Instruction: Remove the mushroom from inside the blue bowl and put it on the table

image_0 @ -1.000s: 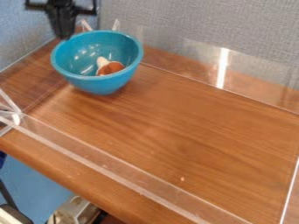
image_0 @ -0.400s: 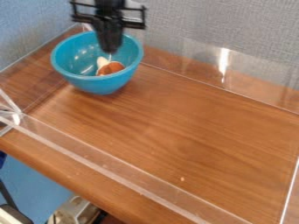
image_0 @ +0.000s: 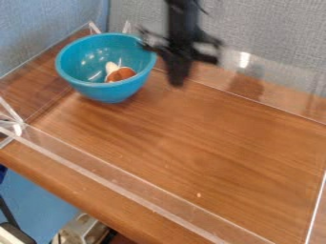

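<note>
A: Looking at the far left of the table [image_0: 192,133], the blue bowl [image_0: 90,81] is seen resting on the glossy reddish-brown wood; its rim is close to the low clear acrylic wall [image_0: 45,67] on that side.

B: Is the mushroom [image_0: 120,73] found inside it?

A: It is; an orange-tan cap with a pale part beside it is seen on the bowl's floor, towards the right inner wall; how it is tilted cannot be told at this size.

B: And where is the gripper [image_0: 177,81] placed?

A: It is held to the right of the bowl, outside the rim, pointing straight down over bare wood; the dark fingers are blurred, but they are seen drawn together into one narrow tip, so the jaws are pressed together; nothing is seen between them, and no mushroom is carried.

B: Is the bowl touched by it?

A: No contact is seen; a small gap is made out between the fingers and the bowl's right edge; whether the tip meets the wood cannot be told.

B: What else is seen?

A: A clear acrylic panel [image_0: 242,71] is set at the far edge, right of the arm; a grey wall [image_0: 268,29] is seen behind.
</note>
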